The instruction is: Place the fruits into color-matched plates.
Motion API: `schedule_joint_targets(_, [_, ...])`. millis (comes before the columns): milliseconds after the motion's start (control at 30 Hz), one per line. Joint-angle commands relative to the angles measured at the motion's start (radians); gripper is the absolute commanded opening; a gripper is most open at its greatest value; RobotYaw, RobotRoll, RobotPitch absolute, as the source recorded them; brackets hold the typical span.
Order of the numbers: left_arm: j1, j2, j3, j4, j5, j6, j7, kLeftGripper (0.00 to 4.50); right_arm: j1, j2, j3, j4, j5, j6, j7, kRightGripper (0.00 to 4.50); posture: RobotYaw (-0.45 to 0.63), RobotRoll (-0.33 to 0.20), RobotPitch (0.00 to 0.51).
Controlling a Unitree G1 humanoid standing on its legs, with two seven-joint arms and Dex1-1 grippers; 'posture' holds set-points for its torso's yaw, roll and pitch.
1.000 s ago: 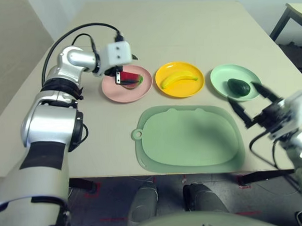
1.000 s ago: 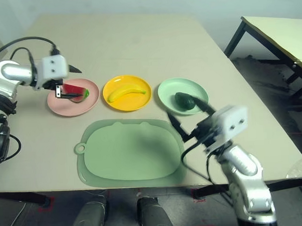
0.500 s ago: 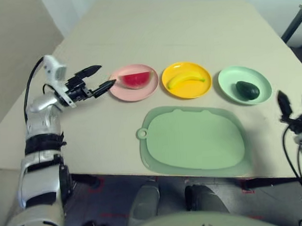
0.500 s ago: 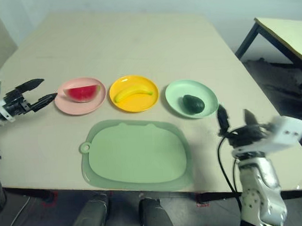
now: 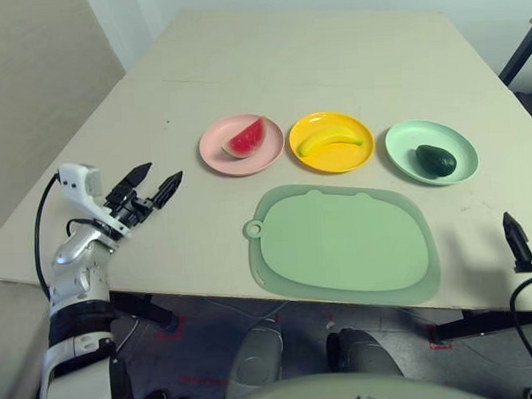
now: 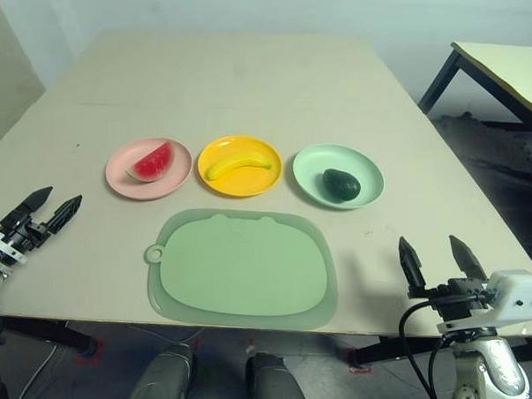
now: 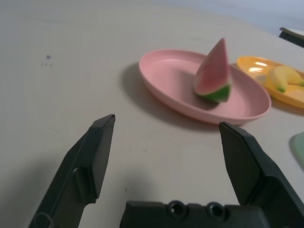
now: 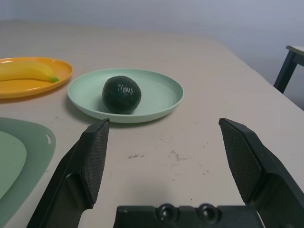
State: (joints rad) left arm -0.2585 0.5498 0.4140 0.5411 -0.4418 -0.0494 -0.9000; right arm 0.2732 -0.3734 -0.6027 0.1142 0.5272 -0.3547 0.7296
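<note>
A red watermelon wedge (image 5: 246,138) lies in the pink plate (image 5: 222,161). The curved yellow banana (image 5: 330,140) rests in the yellow-orange plate (image 5: 312,163). In the mint green plate (image 5: 404,134) sits the dark green avocado (image 5: 436,160). My left gripper (image 5: 152,187) hovers open and empty over the table's front left, well short of the pink plate. Near the front right edge my right gripper (image 6: 437,257) stands open and empty, with the avocado (image 8: 121,94) ahead of it in the right wrist view.
A large rounded green cutting mat (image 5: 343,241) lies in front of the plates at the table's front middle. A dark table leg (image 6: 441,72) of another table stands off to the right. Bare tabletop stretches behind the plates.
Both arms have drawn back toward the table's front edge, away from the plates. The watermelon wedge has stayed in the pink plate. The camera view has shifted.
</note>
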Motion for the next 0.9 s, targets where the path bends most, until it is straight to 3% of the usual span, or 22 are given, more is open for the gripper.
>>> schedule_joint_targets(33, [0.016,0.001,0.0,0.06,0.012,-0.038,-0.006,4.47,-0.012,-0.011,0.021,0.042,-0.02,-0.046,0.026,4.5,0.21,0.0,0.113])
schedule_joint_targets(400, [0.041,-0.018,-0.012,0.052,0.02,-0.076,0.022,4.47,-0.057,0.045,0.024,0.045,-0.005,-0.033,-0.088,4.5,0.24,0.0,0.119])
schedule_joint_targets(900, [0.047,-0.037,-0.02,-0.002,0.022,-0.086,0.054,4.47,-0.082,0.052,0.06,0.038,-0.027,-0.025,-0.145,4.5,0.27,0.0,0.113])
